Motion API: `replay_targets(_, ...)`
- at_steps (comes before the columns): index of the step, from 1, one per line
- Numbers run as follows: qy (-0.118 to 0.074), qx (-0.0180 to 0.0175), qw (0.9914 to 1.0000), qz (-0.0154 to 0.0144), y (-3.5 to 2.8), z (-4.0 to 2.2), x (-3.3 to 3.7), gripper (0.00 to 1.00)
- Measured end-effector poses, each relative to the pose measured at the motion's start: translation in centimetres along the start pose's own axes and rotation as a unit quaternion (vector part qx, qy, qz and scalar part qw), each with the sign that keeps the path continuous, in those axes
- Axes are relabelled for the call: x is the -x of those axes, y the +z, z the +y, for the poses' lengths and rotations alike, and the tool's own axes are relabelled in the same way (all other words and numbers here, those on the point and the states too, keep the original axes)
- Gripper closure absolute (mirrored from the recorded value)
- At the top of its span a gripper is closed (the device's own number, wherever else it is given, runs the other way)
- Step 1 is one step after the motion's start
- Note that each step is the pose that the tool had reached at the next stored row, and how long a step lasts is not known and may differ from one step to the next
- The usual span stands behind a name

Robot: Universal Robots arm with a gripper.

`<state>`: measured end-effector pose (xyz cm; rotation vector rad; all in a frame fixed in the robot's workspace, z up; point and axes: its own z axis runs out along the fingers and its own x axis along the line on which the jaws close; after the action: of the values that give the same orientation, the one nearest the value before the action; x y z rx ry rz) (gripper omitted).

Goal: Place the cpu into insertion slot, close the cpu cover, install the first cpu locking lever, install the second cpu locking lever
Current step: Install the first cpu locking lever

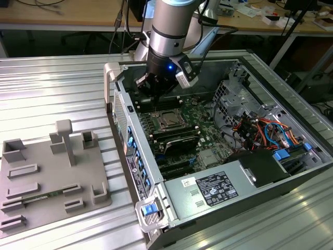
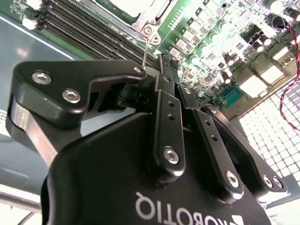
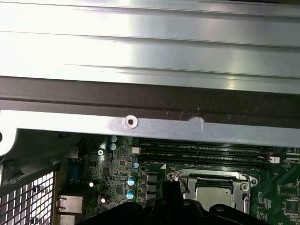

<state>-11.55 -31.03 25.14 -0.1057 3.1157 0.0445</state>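
Closest to me in the second wrist view, the gripper sits mid-frame with its jaws drawn together. A thin wire locking lever stands up from the socket corner in the upper middle and meets the fingertips. It is not pinched, merely leaned on, but I judge the tips are set there to work that lever.

Just past it, at the lower right of the first wrist view, the cpu lies flat in the insertion slot. It shows as a dull pale-grey square through the window of the cpu cover, which looks lowered over it.

Beyond run the long black memory slots, then the case wall. In the exterior view the socket sits centre frame beneath the arm, with a grey fixture plate at lower left.
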Motion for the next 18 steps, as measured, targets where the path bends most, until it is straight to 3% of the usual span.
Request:
replay_targets(8,0.000,-0.0001,1.00000,0.0000,0.00,-0.01,0.36,0.89)
replay_targets(12,0.000,-0.0001,1.00000,0.0001,0.01,-0.04,0.99,0.89)
replay_targets(15,0.000,-0.0001,1.00000,0.0001,0.04,-0.10,1.87,0.89)
replay_targets(18,0.000,-0.0001,1.00000,0.0001,0.06,-0.12,2.14,0.89)
